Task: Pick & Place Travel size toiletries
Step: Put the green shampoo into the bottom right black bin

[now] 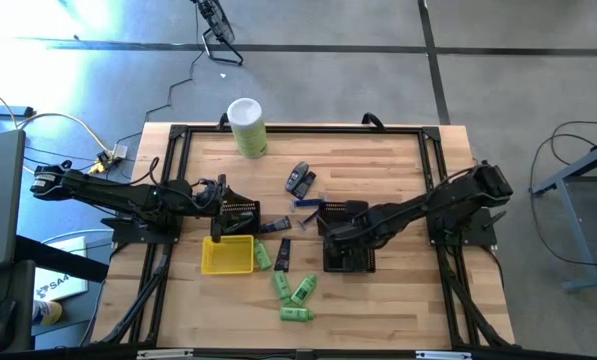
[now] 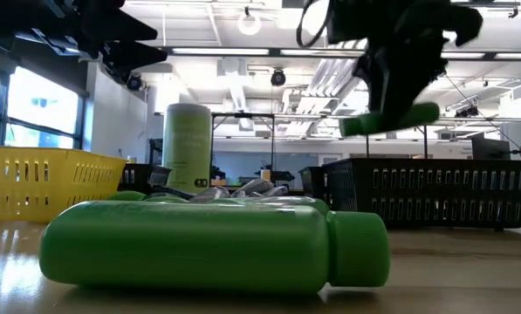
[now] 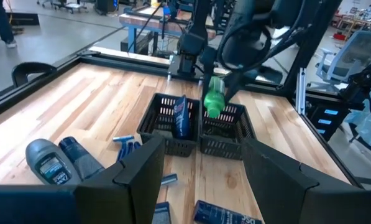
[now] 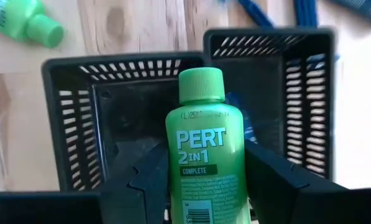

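Note:
My right gripper point(image 4: 204, 186) is shut on a small bright green bottle point(image 4: 202, 155) labelled PERT 2in1. It hovers over the paired black mesh baskets point(image 1: 348, 245); the low view shows the bottle point(image 2: 391, 119) in the air above a basket point(image 2: 426, 192). A bluish tube point(image 3: 182, 115) stands in one basket compartment. My left gripper point(image 3: 204, 177) is open and holds nothing, near the yellow tray's point(image 1: 228, 255) far edge. Several green bottles point(image 1: 288, 290) lie on the table near the front edge, and one point(image 2: 216, 244) is on its side close to the low camera. Dark tubes point(image 1: 298, 180) lie farther back. My right gripper pinches the green bottle by its body's lower half point(image 4: 173, 168) between the two fingers point(image 4: 149, 174). The bottle lies across the fingers, with its cap point(image 4: 201, 84) pointing out to one side. It is lifted clear above a basket compartment and lies roughly level in the low view.
A tall pale-green canister point(image 1: 246, 125) with a white lid stands near the far edge. Grey deodorant sticks point(image 3: 45, 162) and a blue razor point(image 3: 126, 144) lie between my left gripper and the baskets. A dark frame point(image 1: 298, 130) borders the wooden table.

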You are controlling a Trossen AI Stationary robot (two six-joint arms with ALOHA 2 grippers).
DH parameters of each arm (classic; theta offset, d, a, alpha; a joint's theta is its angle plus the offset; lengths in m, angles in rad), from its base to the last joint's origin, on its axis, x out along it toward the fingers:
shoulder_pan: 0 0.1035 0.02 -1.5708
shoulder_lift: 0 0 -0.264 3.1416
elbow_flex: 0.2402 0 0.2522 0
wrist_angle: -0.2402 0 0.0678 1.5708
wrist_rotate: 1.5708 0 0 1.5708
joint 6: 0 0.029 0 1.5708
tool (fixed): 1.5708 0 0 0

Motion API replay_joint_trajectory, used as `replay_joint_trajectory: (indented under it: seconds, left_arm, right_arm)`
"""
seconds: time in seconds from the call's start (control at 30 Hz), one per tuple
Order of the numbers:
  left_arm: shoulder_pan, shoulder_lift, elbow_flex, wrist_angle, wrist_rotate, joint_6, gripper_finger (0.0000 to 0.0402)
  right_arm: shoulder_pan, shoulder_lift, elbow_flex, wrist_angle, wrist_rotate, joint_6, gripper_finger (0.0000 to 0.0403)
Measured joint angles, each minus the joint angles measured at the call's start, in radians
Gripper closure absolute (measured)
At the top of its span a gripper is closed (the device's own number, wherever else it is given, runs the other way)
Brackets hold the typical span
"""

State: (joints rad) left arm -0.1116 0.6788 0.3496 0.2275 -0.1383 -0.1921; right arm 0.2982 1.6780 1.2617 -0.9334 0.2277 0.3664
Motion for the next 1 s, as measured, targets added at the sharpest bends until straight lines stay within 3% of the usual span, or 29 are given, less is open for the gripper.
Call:
replay_joint_trajectory:
  seconds: [0.63,1.0]
  left_arm:
    - [0.000,0.000,0.000,0.001,0.000,-0.001,0.0191]
    - [0.000,0.000,0.000,0.001,0.000,-0.001,0.0191]
  right_arm:
    - [0.010,0.000,-0.160,0.241,-0.150,0.095,0.0231]
    - [0.012,0.000,-0.185,0.262,-0.155,0.129,0.0231]
